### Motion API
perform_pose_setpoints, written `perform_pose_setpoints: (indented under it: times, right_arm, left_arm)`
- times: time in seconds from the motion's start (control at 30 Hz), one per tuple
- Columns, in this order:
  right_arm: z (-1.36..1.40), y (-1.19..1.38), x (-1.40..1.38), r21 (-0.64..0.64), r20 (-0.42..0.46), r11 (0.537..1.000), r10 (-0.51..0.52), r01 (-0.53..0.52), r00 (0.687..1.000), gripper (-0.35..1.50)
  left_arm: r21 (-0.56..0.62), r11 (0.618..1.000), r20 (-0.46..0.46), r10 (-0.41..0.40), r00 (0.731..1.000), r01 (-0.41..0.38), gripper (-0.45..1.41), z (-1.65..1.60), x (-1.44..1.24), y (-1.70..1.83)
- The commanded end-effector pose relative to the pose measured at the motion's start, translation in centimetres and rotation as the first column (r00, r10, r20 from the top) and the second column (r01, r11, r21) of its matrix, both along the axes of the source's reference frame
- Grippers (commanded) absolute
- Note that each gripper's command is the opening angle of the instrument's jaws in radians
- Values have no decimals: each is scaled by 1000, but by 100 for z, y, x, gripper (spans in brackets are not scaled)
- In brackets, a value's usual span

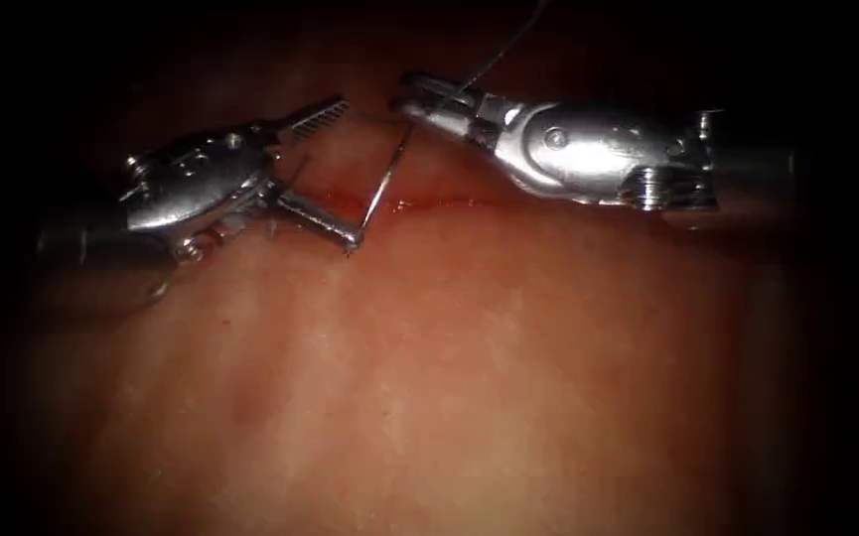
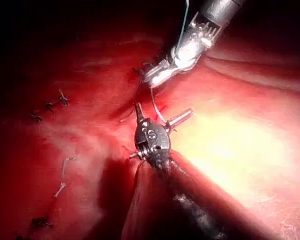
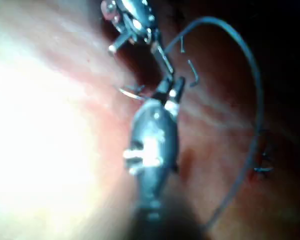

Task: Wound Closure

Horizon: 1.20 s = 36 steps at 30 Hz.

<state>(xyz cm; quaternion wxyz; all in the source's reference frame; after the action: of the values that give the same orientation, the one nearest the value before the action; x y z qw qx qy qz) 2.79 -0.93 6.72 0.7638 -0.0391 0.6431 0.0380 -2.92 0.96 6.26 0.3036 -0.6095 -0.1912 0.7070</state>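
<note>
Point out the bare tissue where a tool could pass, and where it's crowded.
Free: the wide tissue below the cut, under both tools. Crowded: along the cut, where the open left tool touches the needle at one end, and the right tool, shut on thread, sits close above.

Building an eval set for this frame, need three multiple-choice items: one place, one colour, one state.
1. The needle lies
A. between the two pincers, over the cut
B. far right of the right tool
C. on the left shaft

2. The fluid along the cut is
A. green
B. red
C. blue

3. The left pincer is
A. shut on thread
B. shut on tissue
C. wide open, empty

A: the needle spans from the right pincer, which looks shut near its upper end with thread leading away, down to the cut; whether it enters tissue is unclear.
B: the fluid is red.
C: the left pincer has its jaws spread, holding nothing.
</note>
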Motion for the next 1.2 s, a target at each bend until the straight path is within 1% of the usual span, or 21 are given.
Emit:
perform_pose_setpoints:
  times: [0.03, 0.07, 0.17, 0.23, 0.33, 0.47, 0.57, 0.6, 0.73, 0.97, 1.1, 1.2]
  right_arm:
    - [3, 13, 9, -39, -7, 999, -15, 15, 1000, -35]
    - [2, 17, 9, -72, -10, 997, -30, 29, 999, -35]
    - [2, 23, 9, -164, 0, 984, -70, 69, 998, -35]
    - [4, 25, 10, -208, 25, 973, -95, 98, 995, -35]
    - [7, 27, 11, -278, 46, 953, -112, 120, 993, -35]
    - [11, 30, 11, -365, 63, 920, -126, 140, 990, -35]
    - [14, 33, 12, -396, 72, 906, -132, 150, 989, -35]
    - [17, 35, 13, -419, 71, 896, -133, 150, 989, -35]
    - [25, 38, 15, -456, 58, 880, -125, 137, 991, -35]
    - [43, 41, 22, -521, 56, 843, -124, 135, 991, -35]
    - [51, 40, 27, -575, 62, 805, -134, 145, 989, -35]
    - [58, 41, 30, -597, 67, 788, -136, 150, 988, -35]
  left_arm:
    - [-12, 1000, -11, 18, 1000, -19, 119, 8, -5, 2]
    - [-22, 999, -26, 33, 999, -33, 118, 10, -5, 1]
    - [-13, 994, -101, 106, 989, -108, 104, 21, -5, -6]
    - [0, 988, -163, 153, 975, -155, 94, 31, -5, -11]
    - [19, 977, -237, 209, 949, -211, 86, 46, -5, -17]
    - [48, 966, -298, 257, 919, -255, 79, 60, -7, -25]
    - [63, 960, -332, 279, 901, -274, 74, 67, -13, -33]
    - [71, 955, -358, 295, 886, -289, 74, 72, -18, -40]
    - [94, 944, -368, 327, 870, -315, 74, 82, -28, -50]
    - [126, 937, -354, 350, 867, -326, 74, 96, -39, -64]
    - [137, 933, -344, 360, 867, -333, 74, 103, -39, -67]
    - [149, 931, -341, 366, 866, -334, 74, 107, -37, -67]
